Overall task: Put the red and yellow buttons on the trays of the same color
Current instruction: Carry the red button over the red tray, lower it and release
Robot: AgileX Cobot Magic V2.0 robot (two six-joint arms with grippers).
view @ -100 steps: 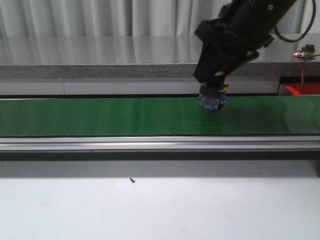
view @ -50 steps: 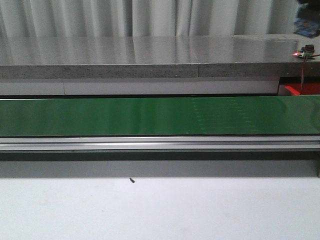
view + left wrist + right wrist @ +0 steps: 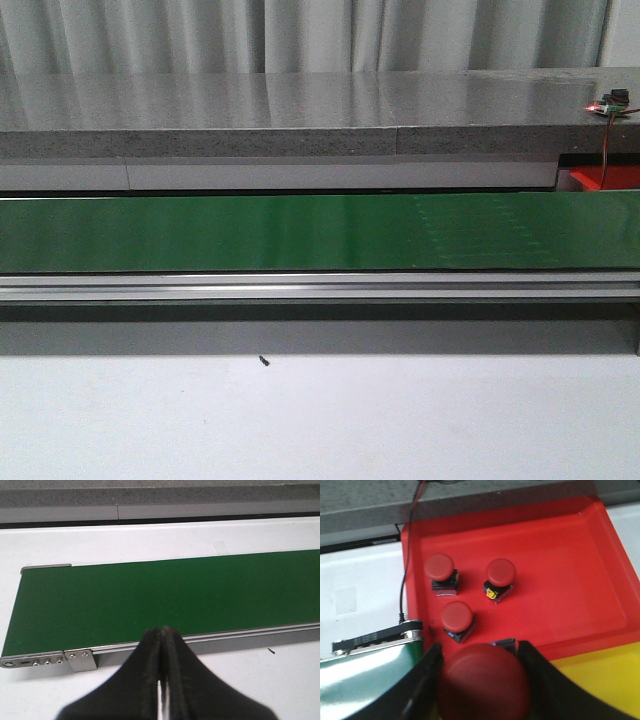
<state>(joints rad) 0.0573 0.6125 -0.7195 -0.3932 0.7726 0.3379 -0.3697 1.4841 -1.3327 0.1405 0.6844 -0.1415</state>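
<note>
Red dome-capped push button (image 3: 484,684) sits clamped in the right pincer (image 3: 479,680), black fingers (image 3: 422,685) tight on both sides of the cap. It hangs over the seam where the red plastic tray (image 3: 560,565) meets the yellow plastic tray (image 3: 600,680), just beside the end of the green conveyor belt (image 3: 365,680).

Three more red-capped buttons stand upright inside the red tray: one (image 3: 441,571) at 11 o'clock of the cluster, one with a yellow base tab (image 3: 500,576) at 1 o'clock, one (image 3: 458,619) at 6 o'clock. All apart from each other. A dark block edge shows just past the held cap; can't tell what it is.

Left pincer (image 3: 162,680) is closed with nothing in it, fingertips pressed together, over the white worktop (image 3: 280,680) near the belt's metal end bracket (image 3: 80,659).

Front view: long belt (image 3: 300,232) bare, neither arm in frame, red tray corner (image 3: 605,178) at 3 o'clock.
</note>
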